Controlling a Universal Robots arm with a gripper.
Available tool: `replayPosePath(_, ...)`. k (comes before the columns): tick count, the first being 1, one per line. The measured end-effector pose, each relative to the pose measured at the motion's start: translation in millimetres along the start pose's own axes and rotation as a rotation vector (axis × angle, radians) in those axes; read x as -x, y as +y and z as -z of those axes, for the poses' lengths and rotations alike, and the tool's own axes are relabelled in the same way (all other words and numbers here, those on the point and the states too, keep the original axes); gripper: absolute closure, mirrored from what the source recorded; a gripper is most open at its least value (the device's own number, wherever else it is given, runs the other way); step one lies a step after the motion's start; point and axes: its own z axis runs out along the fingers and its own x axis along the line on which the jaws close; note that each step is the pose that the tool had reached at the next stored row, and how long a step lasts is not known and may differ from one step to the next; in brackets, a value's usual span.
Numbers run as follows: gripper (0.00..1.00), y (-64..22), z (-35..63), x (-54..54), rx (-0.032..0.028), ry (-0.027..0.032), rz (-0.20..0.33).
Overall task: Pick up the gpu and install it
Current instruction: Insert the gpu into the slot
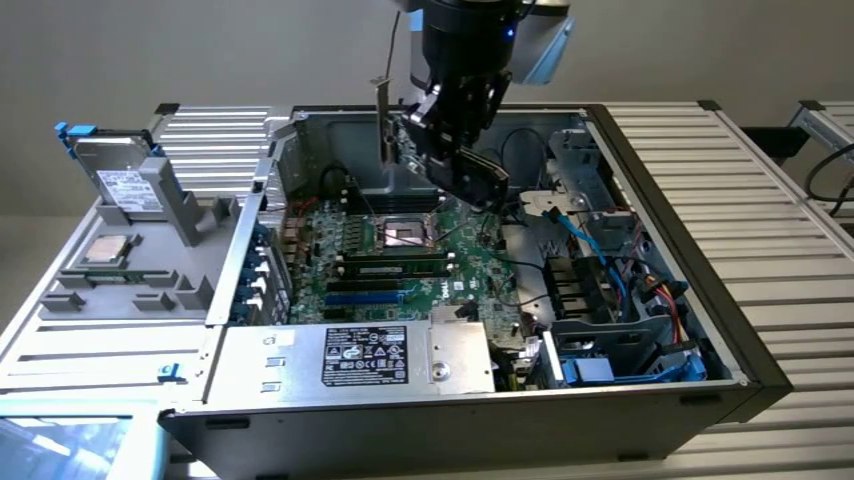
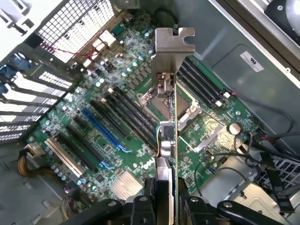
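Motherboard (image 2: 140,154) beneath downward claw (image 2: 166,208) with gpu (image 2: 168,70)

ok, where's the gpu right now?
Exterior view, centre: the gpu is clamped in the gripper, hanging over the open case's motherboard, just above the CPU socket.

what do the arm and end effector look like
The arm's wrist is a black cylinder with a small blue light and a pale grey housing beside it. The end effector is black, with jointed link fingers pinned by round bolts.
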Motion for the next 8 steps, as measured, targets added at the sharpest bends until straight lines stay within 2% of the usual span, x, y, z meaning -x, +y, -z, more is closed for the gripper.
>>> replayPosePath(8, 0.71, 0.0, -0.5, 0.0, -0.0001, 0.0041, 0.147)
